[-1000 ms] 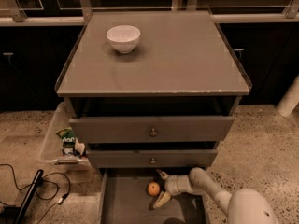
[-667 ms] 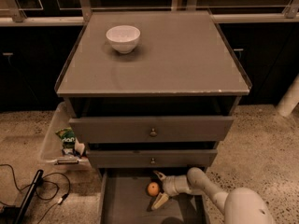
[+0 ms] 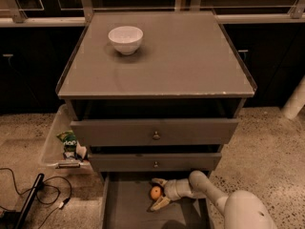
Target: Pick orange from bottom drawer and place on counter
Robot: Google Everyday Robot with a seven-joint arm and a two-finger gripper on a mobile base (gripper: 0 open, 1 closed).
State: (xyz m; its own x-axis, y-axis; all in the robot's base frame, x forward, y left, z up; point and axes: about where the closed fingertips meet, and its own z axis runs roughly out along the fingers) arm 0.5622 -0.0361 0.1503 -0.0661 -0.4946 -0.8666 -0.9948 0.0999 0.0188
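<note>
The orange (image 3: 156,192) lies on the grey floor of the open bottom drawer (image 3: 125,210), near its back under the middle drawer. My gripper (image 3: 159,193) reaches in from the right, and its two pale fingers stand open on either side of the orange, one behind it and one in front. The arm (image 3: 206,188) runs back to the lower right. The counter (image 3: 181,56) is the grey cabinet top above.
A white bowl (image 3: 126,39) stands on the counter's back left. Two upper drawers with metal knobs (image 3: 156,135) are slightly open. A clear bin with snack bags (image 3: 66,145) sits left of the cabinet. Cables (image 3: 33,190) lie on the floor.
My gripper has moved left along the drawer floor, and its fingers now bracket the orange. The orange has not moved.
</note>
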